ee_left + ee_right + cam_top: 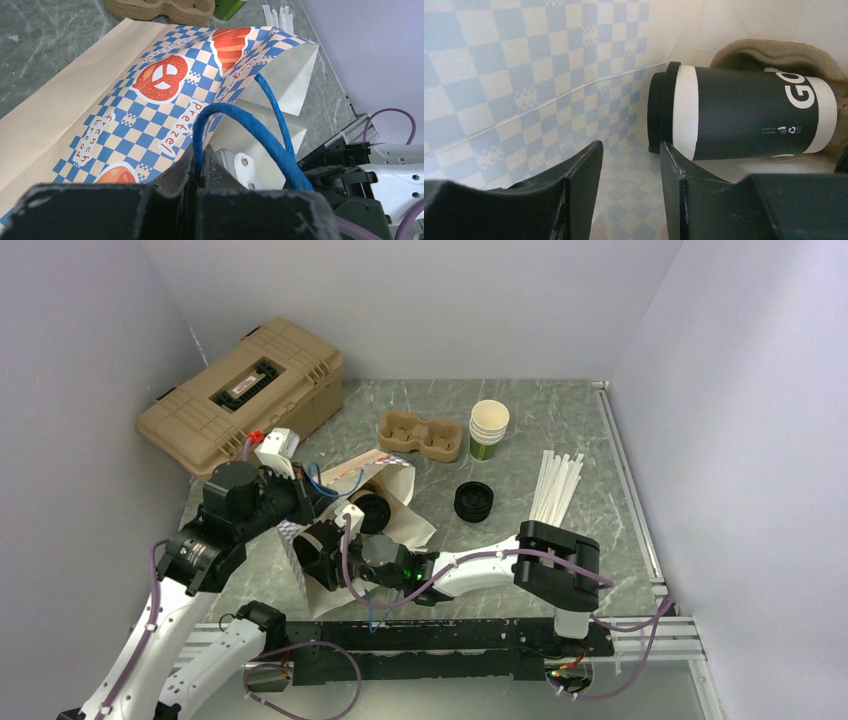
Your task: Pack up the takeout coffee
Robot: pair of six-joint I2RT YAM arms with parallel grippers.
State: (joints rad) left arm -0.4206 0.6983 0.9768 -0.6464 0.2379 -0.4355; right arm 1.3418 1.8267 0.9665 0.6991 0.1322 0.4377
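Two grippers are at the paper bag (150, 100), which lies on its side on the green marbled table (430, 400) with its mouth toward the arm bases. From my seat, the left gripper (200, 162) has its jaws pressed together on the bag's blue rope handle (235, 122), which loops up out of the pinch and holds the checkered pretzel-print side lifted. The right gripper (630, 147) is inside the bag, its fingers (584, 170) parted with nothing between them, only the blue-checked bag wall showing through the gap. The takeout coffee (744, 115) is in the bag too. It lies on its side just beyond the right finger, its black lid (659, 112) pointing left toward the bag wall and its dark wrap with white lettering facing my camera. I cannot tell whether the finger touches the cup. A brown moulded shape (774, 55) sits behind the cup against the bag's pale inner wall. Outside the bag, the top view shows a pulp cup carrier (420, 435) beside a stack of lidless cups (489, 428), a stack of black lids (473, 501) nearer the arms, a bundle of white straws (556, 485) to the right, and a tan hard case (245, 390) at the far left corner.
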